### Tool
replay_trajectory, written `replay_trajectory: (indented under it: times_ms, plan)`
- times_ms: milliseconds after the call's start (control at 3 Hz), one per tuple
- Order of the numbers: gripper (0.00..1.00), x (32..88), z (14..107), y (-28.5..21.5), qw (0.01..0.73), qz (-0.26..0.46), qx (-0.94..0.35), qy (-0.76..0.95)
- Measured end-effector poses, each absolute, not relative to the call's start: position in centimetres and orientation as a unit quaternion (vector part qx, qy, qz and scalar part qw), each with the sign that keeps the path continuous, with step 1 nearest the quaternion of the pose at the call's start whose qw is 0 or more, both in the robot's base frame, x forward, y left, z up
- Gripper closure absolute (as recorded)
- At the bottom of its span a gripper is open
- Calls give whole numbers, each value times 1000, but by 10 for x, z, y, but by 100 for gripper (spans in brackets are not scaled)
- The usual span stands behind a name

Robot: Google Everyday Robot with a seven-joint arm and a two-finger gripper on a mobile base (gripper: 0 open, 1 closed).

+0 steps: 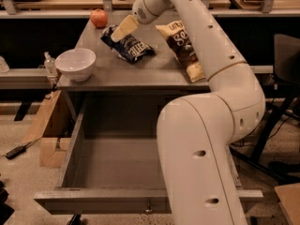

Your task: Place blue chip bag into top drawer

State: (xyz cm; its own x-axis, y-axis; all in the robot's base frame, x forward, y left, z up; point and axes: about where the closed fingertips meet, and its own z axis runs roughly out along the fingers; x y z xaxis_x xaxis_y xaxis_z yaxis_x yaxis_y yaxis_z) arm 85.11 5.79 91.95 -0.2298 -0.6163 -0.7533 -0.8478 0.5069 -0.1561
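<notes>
The blue chip bag (132,47) lies crumpled on the grey table top, at the back middle. My gripper (122,29) hangs from the long white arm and is still well above the bag. The top drawer (117,201) is pulled wide open under the table. It is grey and box-shaped, with a small knob (148,211) on its front panel. Nothing shows inside it, though the arm's thick white link (201,158) hides its right part.
A tan-and-brown chip bag (183,48) lies right of the blue one. A red apple (98,18) sits at the table's back left and a white bowl (75,63) at its front left. A wooden box (47,137) stands on the floor at left, a dark chair (286,74) at right.
</notes>
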Motion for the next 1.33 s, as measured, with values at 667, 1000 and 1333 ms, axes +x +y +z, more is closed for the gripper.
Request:
replay_trajectory:
  times_ms: [667, 1000, 1333]
  plan:
    - [4, 839, 884, 65, 313, 102, -487, 809]
    - [22, 836, 869, 58, 272, 62, -493, 824]
    - [45, 834, 860, 54, 251, 49, -494, 831]
